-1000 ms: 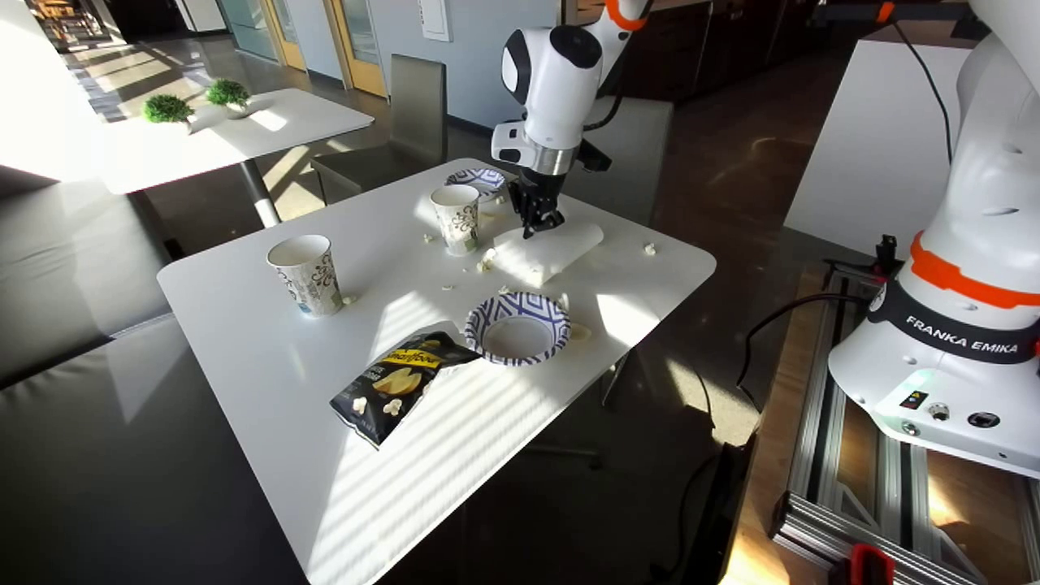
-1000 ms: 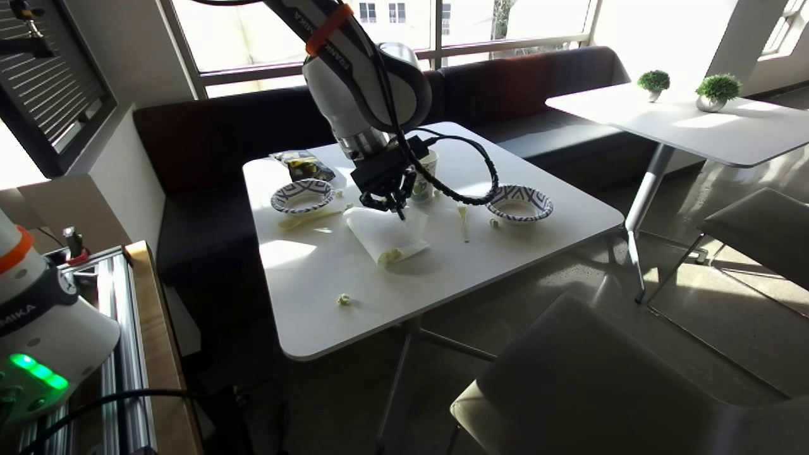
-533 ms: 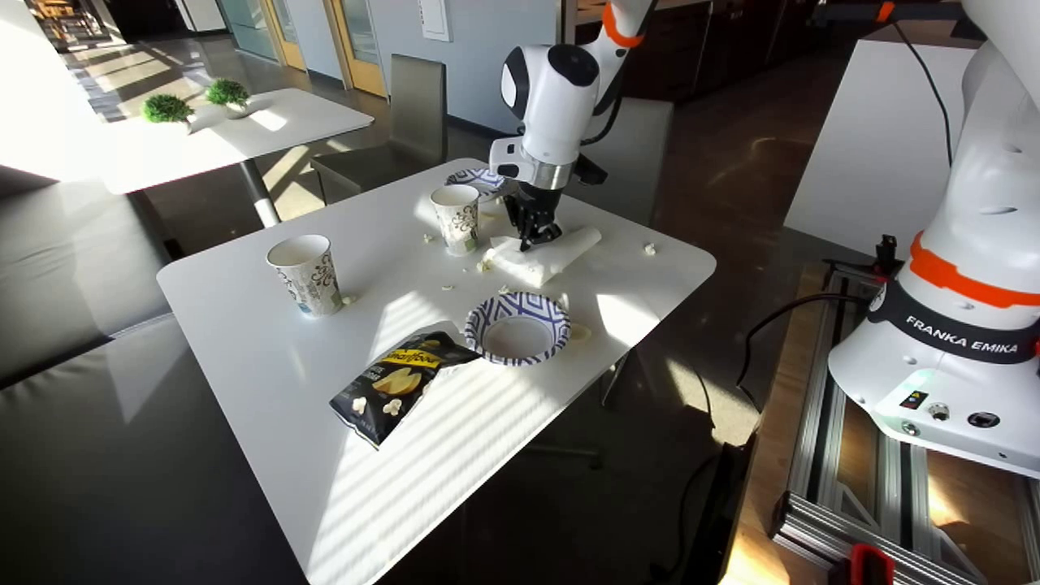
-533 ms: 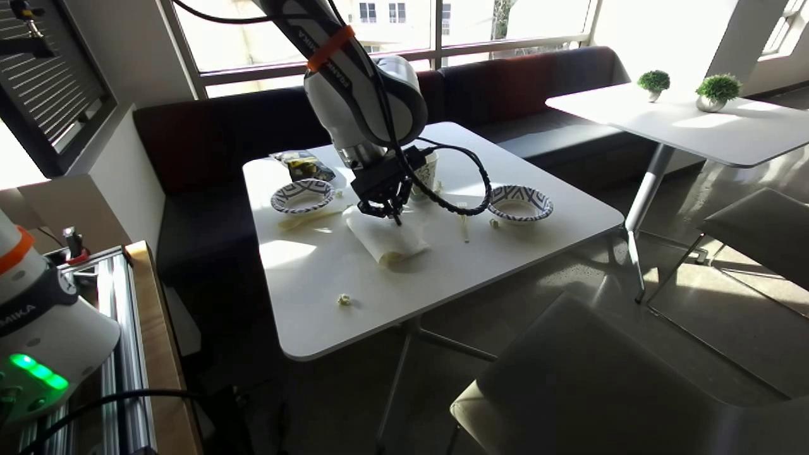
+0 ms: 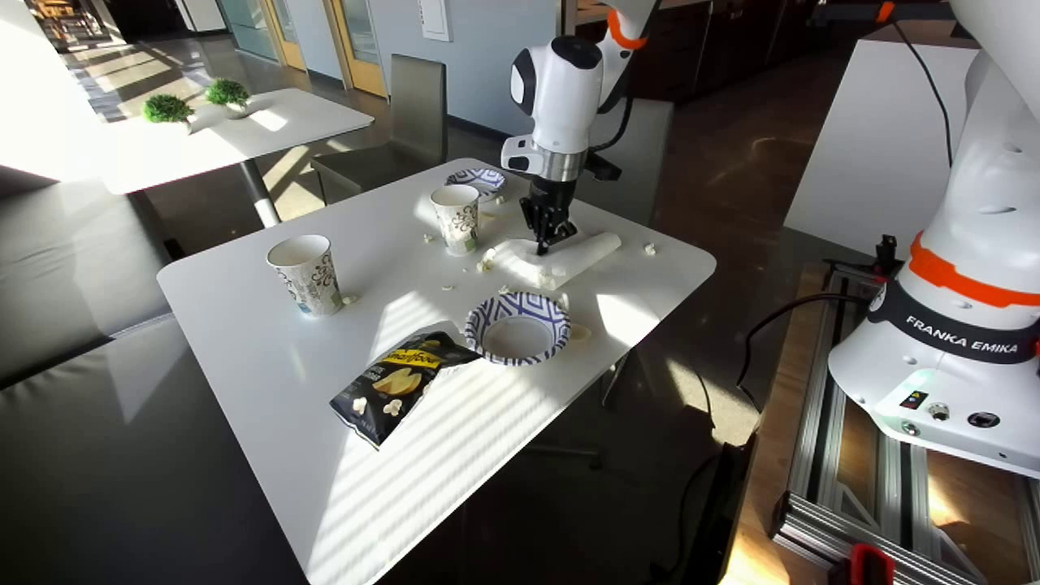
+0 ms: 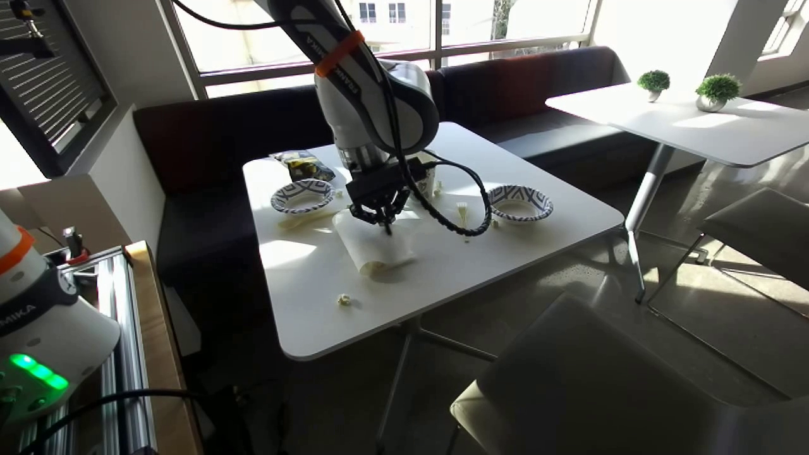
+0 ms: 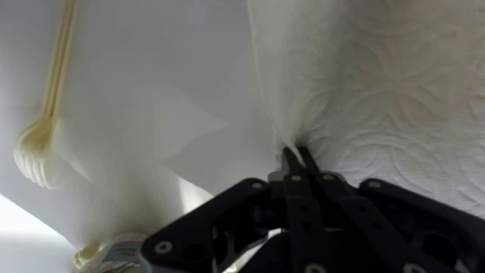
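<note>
While tight on a paper towel [image 7: 394,113], fingers [image 7: 311,163] between 2 patterned bowls [image 5: 520,305], near 1 upright cup [image 5: 457,218], contents unclear

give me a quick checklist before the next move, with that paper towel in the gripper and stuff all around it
1. Grip: gripper closed on an edge of the paper towel: ok.
2. Clearance: nearest cup upright and apart from the gripper: ok.
3. Cutlery: fork apart from the paper towel: ok, a gap shows in the wrist view.
4. Hidden side: nothing caught under or inside the folded paper towel: cannot tell, it is covered.
5. Surface: table free of loose popcorn: not ok, pieces lie scattered.
</note>
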You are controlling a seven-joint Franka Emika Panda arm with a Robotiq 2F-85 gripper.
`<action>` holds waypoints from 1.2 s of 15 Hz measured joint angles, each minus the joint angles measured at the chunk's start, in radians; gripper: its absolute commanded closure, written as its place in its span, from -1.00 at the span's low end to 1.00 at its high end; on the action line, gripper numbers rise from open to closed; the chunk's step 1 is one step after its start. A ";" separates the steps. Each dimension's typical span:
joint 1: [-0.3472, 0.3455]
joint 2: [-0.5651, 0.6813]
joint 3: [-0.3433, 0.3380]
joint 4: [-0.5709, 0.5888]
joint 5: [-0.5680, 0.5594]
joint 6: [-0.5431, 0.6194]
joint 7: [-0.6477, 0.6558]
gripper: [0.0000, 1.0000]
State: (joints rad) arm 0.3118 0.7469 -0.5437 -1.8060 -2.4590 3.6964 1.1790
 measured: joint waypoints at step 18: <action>-0.162 0.122 -0.003 0.131 0.121 0.325 0.633 0.99</action>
State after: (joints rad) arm 0.1499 0.8689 -0.5467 -1.6752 -2.3376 4.0214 1.8116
